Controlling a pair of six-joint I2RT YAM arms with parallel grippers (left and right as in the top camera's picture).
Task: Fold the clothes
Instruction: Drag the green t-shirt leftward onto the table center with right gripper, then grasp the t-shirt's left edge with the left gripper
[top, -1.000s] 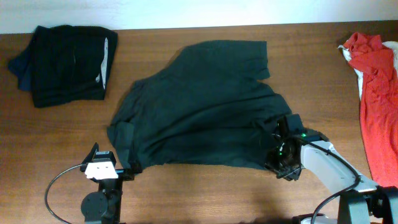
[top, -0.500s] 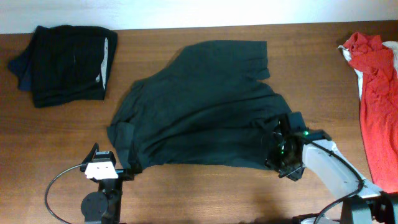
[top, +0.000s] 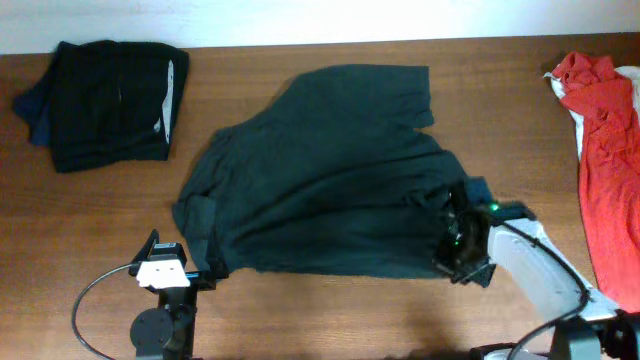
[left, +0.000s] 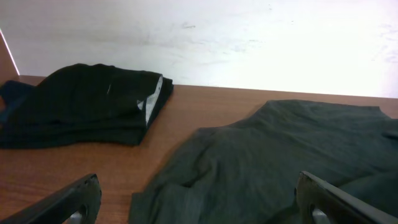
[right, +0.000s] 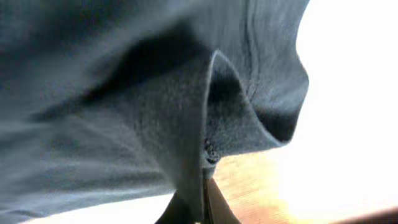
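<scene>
A: How far along?
B: One black garment (top: 110, 100) folded, far left. Green shirt (top: 330, 170) lies crumpled in the middle — right gripper (top: 455, 245) pinches its corner, left gripper (top: 165, 272) stands open, empty. Red clothes (top: 605, 160) untouched, I judge.

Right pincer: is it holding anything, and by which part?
Yes. The right pincer pinches the dark shirt at a fold of its edge, at the corner nearest that arm.

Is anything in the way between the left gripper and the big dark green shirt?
No, nothing visible is in the way. The left gripper is open and the dark green shirt lies right in front of it. The folded black clothes sit off to its left, apart from the shirt.
</scene>
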